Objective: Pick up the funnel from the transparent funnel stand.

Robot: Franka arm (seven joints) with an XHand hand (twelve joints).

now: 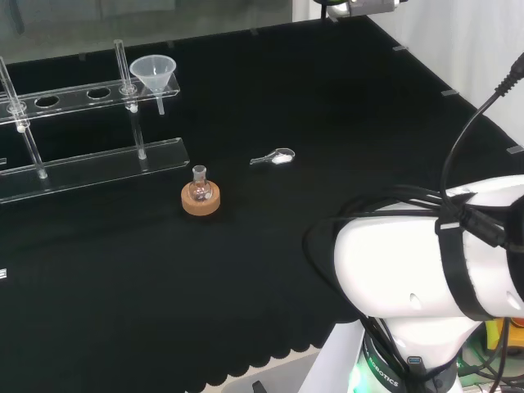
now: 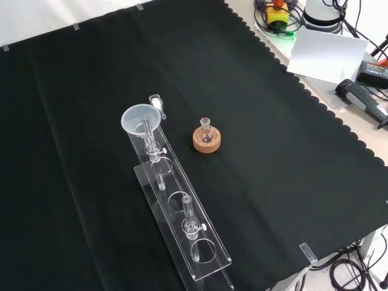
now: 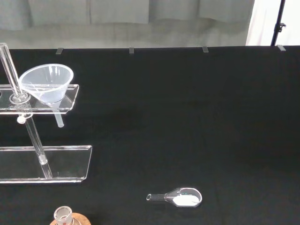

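Toward the far left part of the counter (image 1: 270, 270) in the head view, the funnel (image 1: 153, 72) sits in the end hole of the transparent funnel stand (image 1: 90, 155), bowl up and stem hanging through the upper shelf, so it is kept upright and clear of the cloth. Nearer the middle, a small flask (image 1: 199, 190) rests in a cork ring (image 1: 201, 202) that keeps its round bottom from rolling, and a small glass scoop (image 1: 275, 158) with white powder lies flat just beyond. The arm's white links (image 1: 426, 278) stand at the near right edge; whether the fingers are open or closed I cannot tell.

From the front view, the stand (image 2: 182, 224) runs lengthwise down the middle of the counter (image 2: 291, 151), with the funnel (image 2: 142, 118) at its far end. The flask on its cork ring (image 2: 206, 140) stands just beside that end, apart from it.

The wrist view faces the funnel (image 3: 47, 83) side-on: a clear, slightly frosted cone with a wide rim, seated in the shelf, its short stem poking out below. The scoop (image 3: 180, 197) lies well apart. I judge the reach has not begun, and the rim offers the easiest hold for lifting straight up.
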